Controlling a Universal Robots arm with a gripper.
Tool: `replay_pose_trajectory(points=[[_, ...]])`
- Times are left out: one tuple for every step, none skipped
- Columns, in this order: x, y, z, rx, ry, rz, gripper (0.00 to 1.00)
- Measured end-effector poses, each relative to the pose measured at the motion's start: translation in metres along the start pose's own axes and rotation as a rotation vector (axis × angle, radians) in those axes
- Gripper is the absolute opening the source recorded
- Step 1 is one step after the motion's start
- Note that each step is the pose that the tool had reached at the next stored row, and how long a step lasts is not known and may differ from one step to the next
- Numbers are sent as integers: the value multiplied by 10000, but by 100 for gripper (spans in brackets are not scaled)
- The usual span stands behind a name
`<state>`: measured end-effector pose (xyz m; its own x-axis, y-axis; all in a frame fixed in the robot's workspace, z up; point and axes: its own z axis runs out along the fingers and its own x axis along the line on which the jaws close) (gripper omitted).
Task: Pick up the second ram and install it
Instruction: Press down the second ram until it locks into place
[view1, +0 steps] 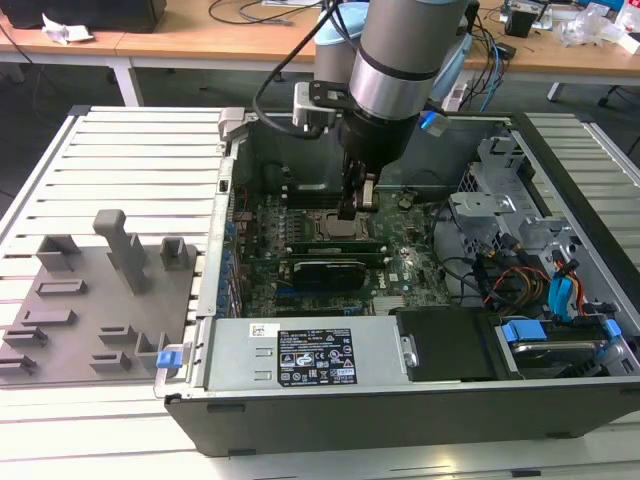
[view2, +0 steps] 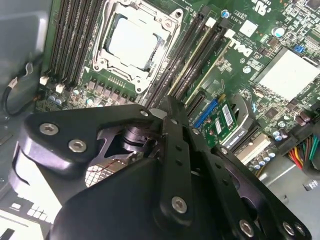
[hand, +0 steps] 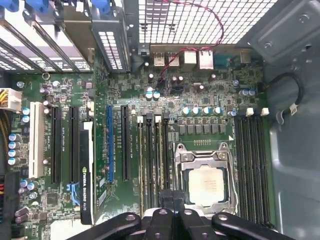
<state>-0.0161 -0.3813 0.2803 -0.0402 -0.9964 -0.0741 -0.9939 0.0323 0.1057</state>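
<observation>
1. Gripper: black fingers drawn together to one narrow tip, low over the motherboard; I cannot tell whether anything thin sits between them
2. Second ram: pale-edged stick standing in a black memory slot just beside the CPU socket, its near end at the fingertips; I cannot tell whether they touch
3. Graphics card: seated in a slot farther from the socket
4. Open computer case lies on a slatted table, grey parts tray at the exterior view's left

Black hand hovers over memory slots.
</observation>
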Motion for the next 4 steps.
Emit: replay_pose_trajectory(points=[[0, 0, -1, -1, 2, 0, 11], [0, 0, -2, -1, 2, 0, 11], [0, 0, -2, 0, 2, 0, 11], [0, 0, -2, 0, 2, 0, 11]])
